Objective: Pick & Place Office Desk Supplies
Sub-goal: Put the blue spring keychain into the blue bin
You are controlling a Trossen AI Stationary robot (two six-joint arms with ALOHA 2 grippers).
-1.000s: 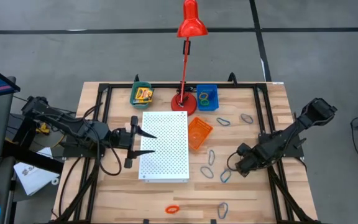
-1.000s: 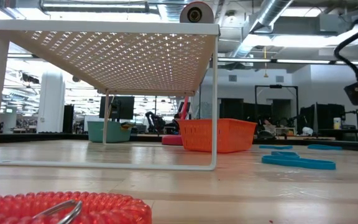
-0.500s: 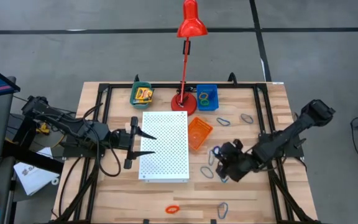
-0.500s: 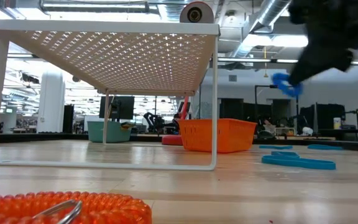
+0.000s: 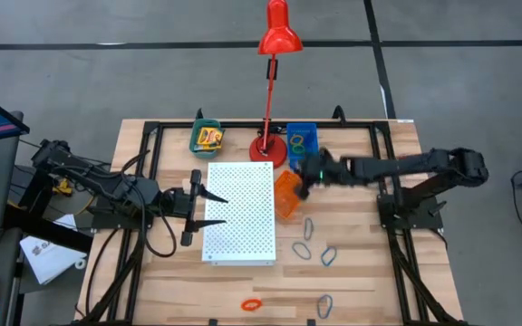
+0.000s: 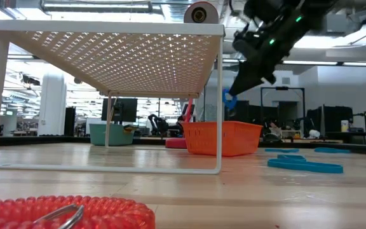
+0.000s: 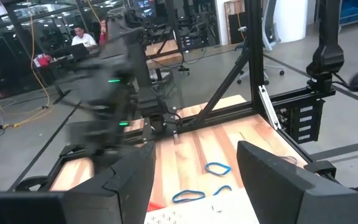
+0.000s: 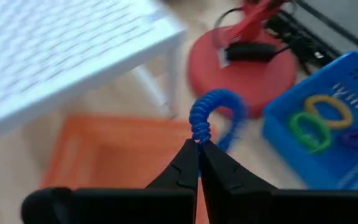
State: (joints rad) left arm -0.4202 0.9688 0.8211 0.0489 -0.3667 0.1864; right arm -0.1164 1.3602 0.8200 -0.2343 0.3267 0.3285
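Transport step's on: your right end effector [image 8: 199, 148] is pinched shut on a blue coil loop [image 8: 211, 118], hanging over the orange bin [image 5: 290, 194], probably nearer its blue bin [image 5: 302, 141] side. Next you'd carry on over blue, then release. Left end effector [image 5: 208, 209] waits partly open beside the white perforated shelf [image 5: 240, 214].

The right arm [image 5: 397, 167] now stretches across the table toward the lamp base, no longer folded low near the loose loops. Its gripper [image 5: 301, 177], a second ago down among those loops, hangs above the far edge of the orange bin [image 5: 290, 195], beside the blue bin [image 5: 302, 142]. A blue loop [image 8: 211, 118], lifted off the table, is pinched between its fingertips and dangles over the orange bin. One blue loop fewer lies on the wood.
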